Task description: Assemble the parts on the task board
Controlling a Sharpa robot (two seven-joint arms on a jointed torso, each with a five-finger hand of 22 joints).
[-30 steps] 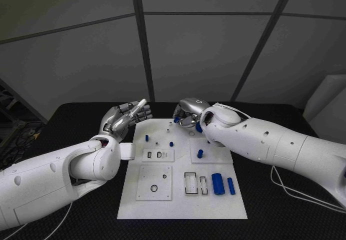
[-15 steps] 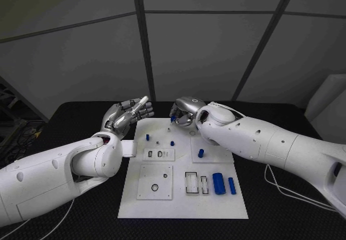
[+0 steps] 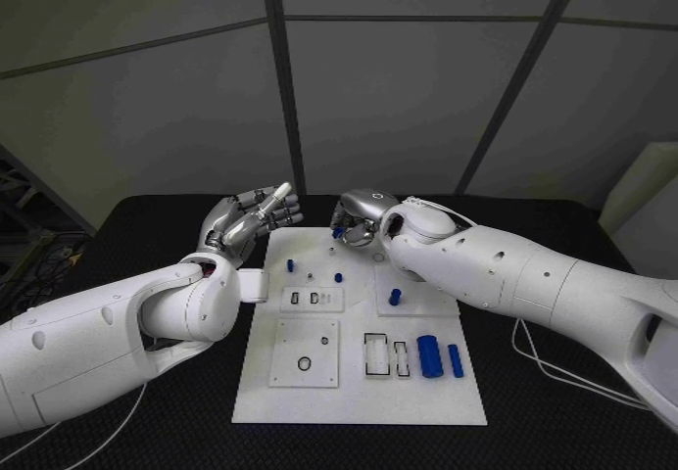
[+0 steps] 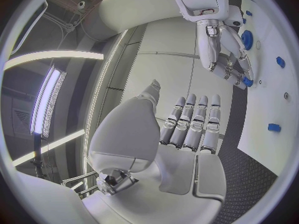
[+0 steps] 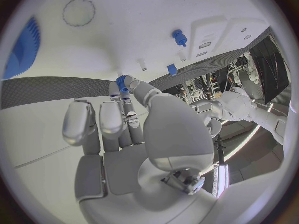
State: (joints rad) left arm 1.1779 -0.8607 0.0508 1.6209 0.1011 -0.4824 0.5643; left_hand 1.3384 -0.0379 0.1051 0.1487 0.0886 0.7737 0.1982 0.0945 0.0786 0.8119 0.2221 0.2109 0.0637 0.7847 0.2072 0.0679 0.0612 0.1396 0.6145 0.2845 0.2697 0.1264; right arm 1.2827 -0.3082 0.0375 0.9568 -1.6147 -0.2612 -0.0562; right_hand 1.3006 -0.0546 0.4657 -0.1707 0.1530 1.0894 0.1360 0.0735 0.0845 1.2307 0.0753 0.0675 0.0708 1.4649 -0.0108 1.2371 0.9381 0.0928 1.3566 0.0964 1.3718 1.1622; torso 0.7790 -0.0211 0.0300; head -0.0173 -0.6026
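At twelve o'clock on the task board [image 3: 361, 397], right hand [image 3: 359, 217] pinches a blue part [image 5: 121, 81] for insertion; left hand [image 3: 252, 221] waits, fingers spread, holding nothing.

Two bulky arms are clad in smooth, glossy white shells dotted with small dark screw holes. A thin white cable [image 3: 565, 370] trails from under the right arm. Each arm is ended by a silver metallic hand, left hand [image 3: 250, 221] and right hand [image 3: 359, 214], built of segmented fingers with paler fingertip pads [image 4: 216, 100].
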